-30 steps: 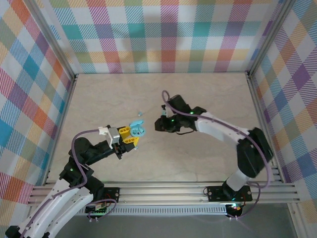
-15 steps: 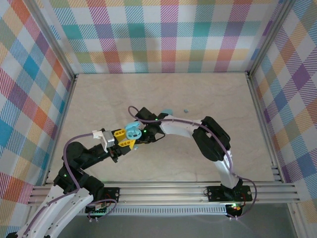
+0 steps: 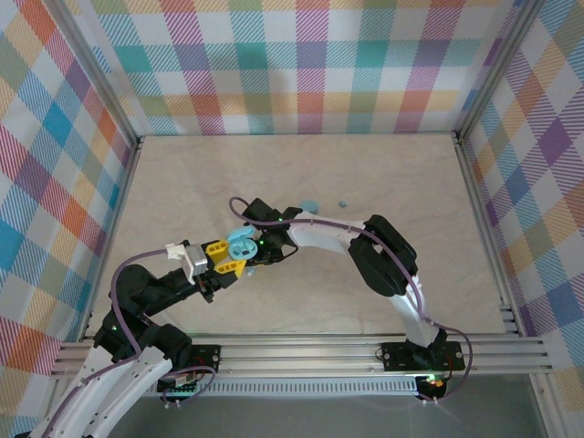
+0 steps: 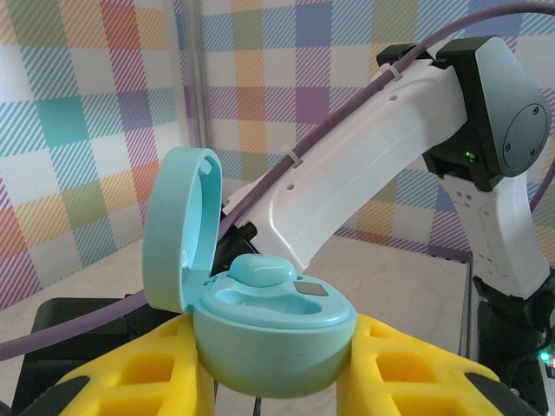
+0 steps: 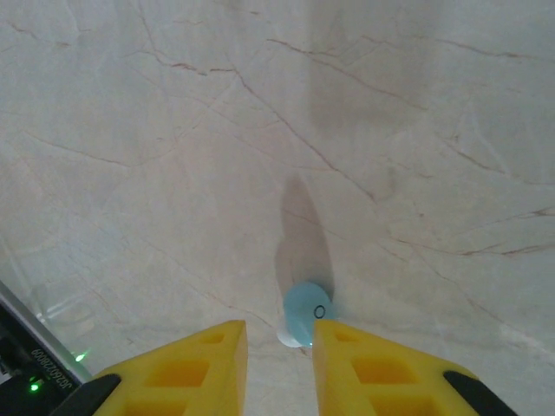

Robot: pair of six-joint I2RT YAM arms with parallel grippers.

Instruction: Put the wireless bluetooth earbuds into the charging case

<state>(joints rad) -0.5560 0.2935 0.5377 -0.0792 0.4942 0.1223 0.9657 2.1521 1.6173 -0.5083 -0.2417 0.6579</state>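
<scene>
Teal and rounded, the charging case sits clamped between the yellow fingers of the left gripper. Its hinged lid stands open and upright on the left of the left wrist view. One pale blue earbud is seated in a well of the case, its top showing above the rim.

A second earbud lies right at the tips of the right gripper, against the inner edge of the finger on the right of that view. The two yellow fingers stand only narrowly apart. They do not pinch this earbud; it rests on the table just beyond them.

From above, the white right arm reaches across so that its gripper is just beside the held case. Farther back on the pale marbled table a tiny loose earbud lies near a larger pale blue rounded piece, both well apart from the case. Plaid walls enclose the table.
</scene>
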